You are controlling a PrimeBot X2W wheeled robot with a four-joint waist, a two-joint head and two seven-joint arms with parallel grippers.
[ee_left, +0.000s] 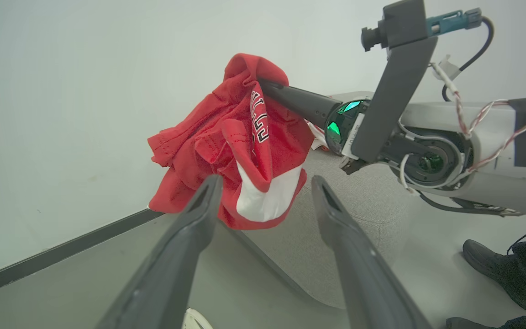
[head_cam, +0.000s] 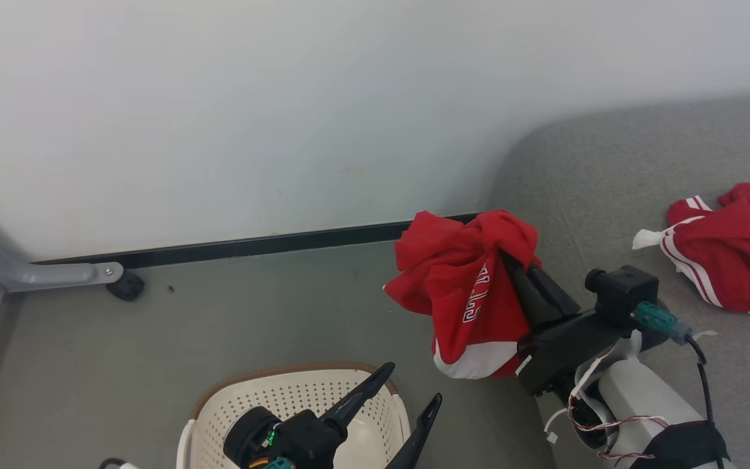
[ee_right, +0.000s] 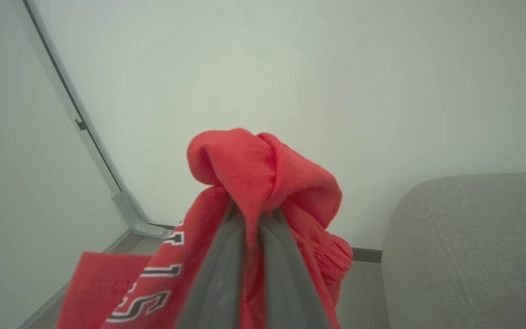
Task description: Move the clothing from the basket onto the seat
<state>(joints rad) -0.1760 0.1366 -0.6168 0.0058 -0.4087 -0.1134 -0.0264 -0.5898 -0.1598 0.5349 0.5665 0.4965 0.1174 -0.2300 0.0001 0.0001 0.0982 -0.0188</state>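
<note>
Pale wall and grey floor: right jaws clamped on a bunched red white-lettered sports garment (head_cam: pixel 463 286), which hangs at the edge of the grey woven sofa seat (head_cam: pixel 609 169). Left jaws wide by the cream perforated basket (head_cam: pixel 271 397). Releasing now would likely drop the garment on the floor.

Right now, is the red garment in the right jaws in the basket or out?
Out. The right gripper, jaws shut, holds the garment bunched midair, apart from the basket.
</note>
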